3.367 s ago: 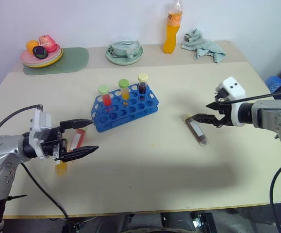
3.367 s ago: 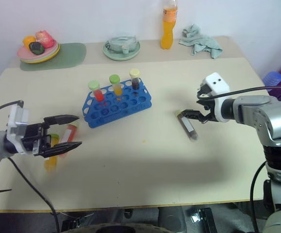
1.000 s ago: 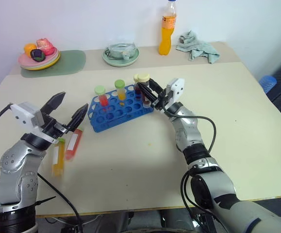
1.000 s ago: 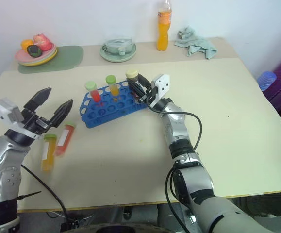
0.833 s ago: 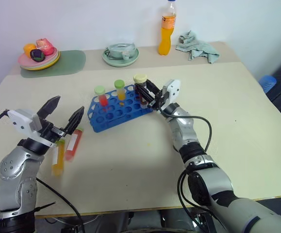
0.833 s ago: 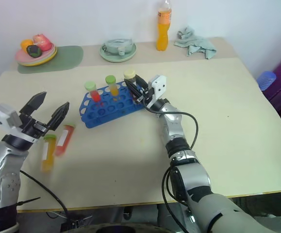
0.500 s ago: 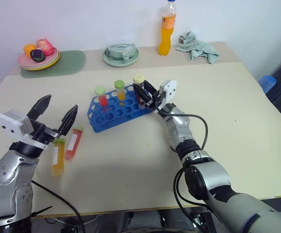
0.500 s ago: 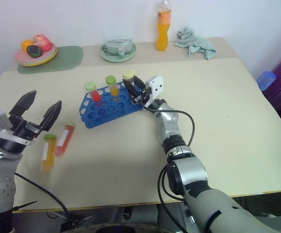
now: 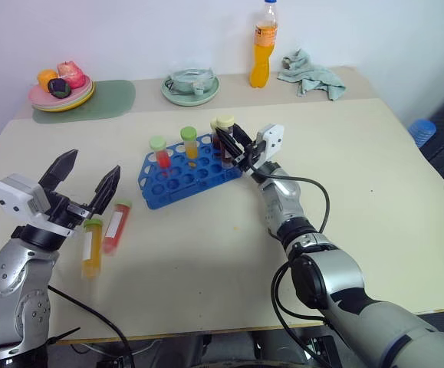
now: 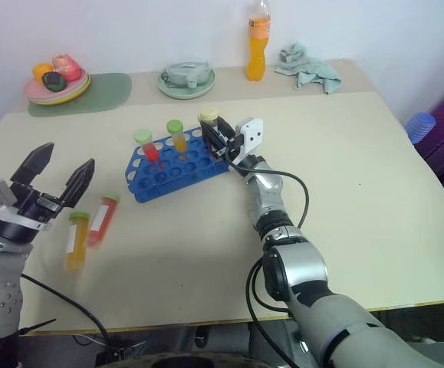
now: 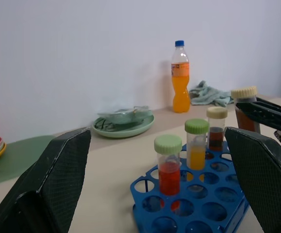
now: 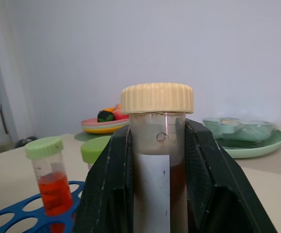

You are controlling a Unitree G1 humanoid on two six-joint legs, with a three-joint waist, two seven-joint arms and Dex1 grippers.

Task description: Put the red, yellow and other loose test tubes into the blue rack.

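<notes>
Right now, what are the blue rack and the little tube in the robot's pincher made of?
The blue rack looks like moulded plastic: one bright even colour, smooth, with neat round holes. The brown tube held in the right tool seems clear plastic, though it could be glass: you see the liquid through it. Its ridged cream cap looks plastic.

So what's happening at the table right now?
The right gripper is shut on a dark brown tube with a cream cap, holding it upright at the blue rack, where three capped tubes stand already. The left gripper hangs open above two loose tubes lying on the table, a red one and a yellow-orange one. Neither of those is picked up yet.
</notes>
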